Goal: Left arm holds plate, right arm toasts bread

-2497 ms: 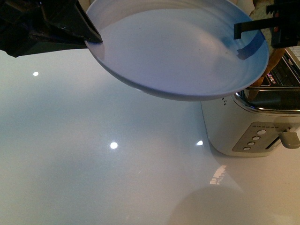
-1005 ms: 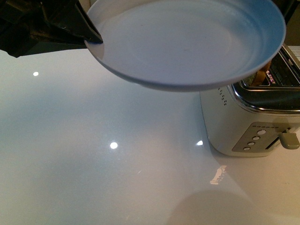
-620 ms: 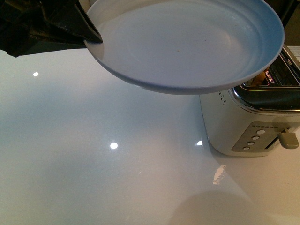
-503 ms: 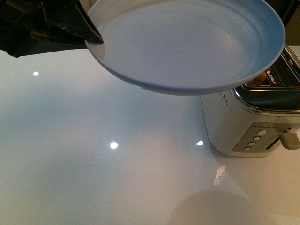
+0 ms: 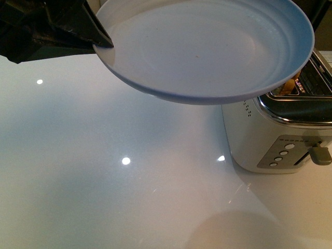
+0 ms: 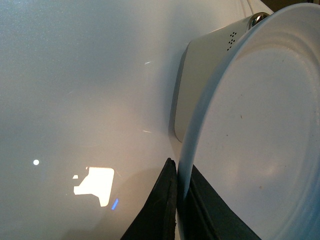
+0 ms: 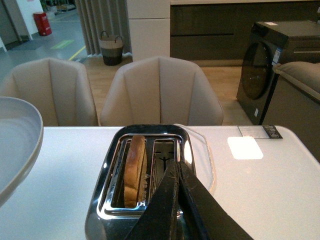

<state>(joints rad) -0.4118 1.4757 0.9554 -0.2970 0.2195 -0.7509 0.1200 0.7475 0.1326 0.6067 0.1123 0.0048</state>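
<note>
Bread (image 7: 134, 170) stood in your toaster (image 5: 259, 140), left tool (image 5: 104, 41) pinching the plate (image 5: 207, 46), right tool (image 7: 176, 167) pressed together empty, lever (image 5: 321, 154) seemingly unpressed.

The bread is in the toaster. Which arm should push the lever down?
Right. The right gripper hangs shut and empty just over the toaster, beside the bread. The left gripper is clamped on the plate rim, so it is busy.

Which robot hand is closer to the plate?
Left. The left gripper is clamped on the plate at its rim; the right gripper is shut near the toaster, apart from the plate.
</note>
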